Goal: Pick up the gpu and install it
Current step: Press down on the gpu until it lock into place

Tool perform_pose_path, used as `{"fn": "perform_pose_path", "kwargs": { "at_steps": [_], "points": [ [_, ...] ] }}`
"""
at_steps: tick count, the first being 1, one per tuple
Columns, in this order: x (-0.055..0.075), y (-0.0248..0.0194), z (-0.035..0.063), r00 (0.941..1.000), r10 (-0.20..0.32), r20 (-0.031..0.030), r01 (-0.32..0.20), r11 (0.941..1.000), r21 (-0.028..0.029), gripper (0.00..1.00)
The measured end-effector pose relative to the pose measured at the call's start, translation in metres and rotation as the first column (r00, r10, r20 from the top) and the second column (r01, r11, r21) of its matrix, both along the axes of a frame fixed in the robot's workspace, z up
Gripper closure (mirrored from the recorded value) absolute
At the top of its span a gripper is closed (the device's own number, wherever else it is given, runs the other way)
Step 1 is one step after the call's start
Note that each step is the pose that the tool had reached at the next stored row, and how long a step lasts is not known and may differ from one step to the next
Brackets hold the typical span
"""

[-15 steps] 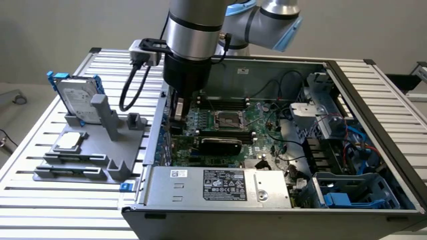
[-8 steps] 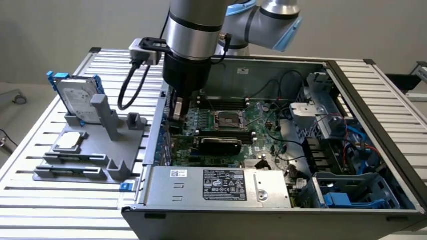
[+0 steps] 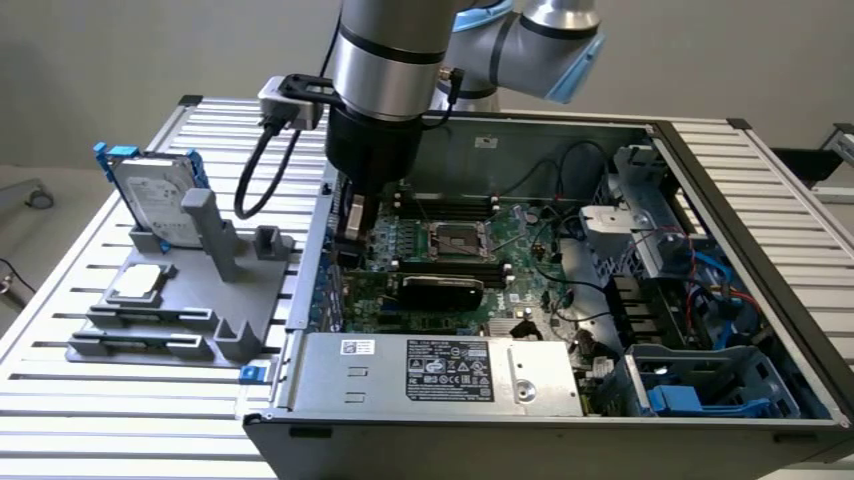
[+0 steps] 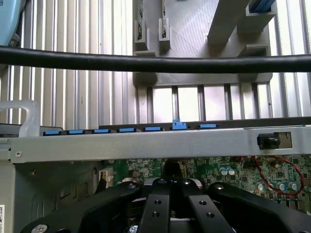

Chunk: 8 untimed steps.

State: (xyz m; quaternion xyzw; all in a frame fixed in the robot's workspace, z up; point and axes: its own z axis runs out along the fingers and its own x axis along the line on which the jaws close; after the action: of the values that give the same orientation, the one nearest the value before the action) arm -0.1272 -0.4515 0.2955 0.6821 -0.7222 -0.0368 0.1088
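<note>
- my gripper (image 4: 171,187) is squeezed shut, down inside the open computer case (image 3: 747,200), right over the motherboard (image 3: 454,240)
- graphics card (image 3: 441,290) sits on the motherboard

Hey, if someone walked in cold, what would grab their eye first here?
The open computer case with its green motherboard, and the robot arm reaching down into it near the exterior view's left wall. Next, the silver power supply at the case's front and the blue-framed hard drive upright on the grey stand outside.
</note>
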Motion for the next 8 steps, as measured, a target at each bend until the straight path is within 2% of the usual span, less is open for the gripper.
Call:
{"fn": "perform_pose_path", "kwargs": {
  "at_steps": [8],
  "points": [
    [0.0003,0.0013,0.0001,1.0000,-0.002,-0.0021,0.002,1.0000,-0.0057,0.89]
  ]
}}
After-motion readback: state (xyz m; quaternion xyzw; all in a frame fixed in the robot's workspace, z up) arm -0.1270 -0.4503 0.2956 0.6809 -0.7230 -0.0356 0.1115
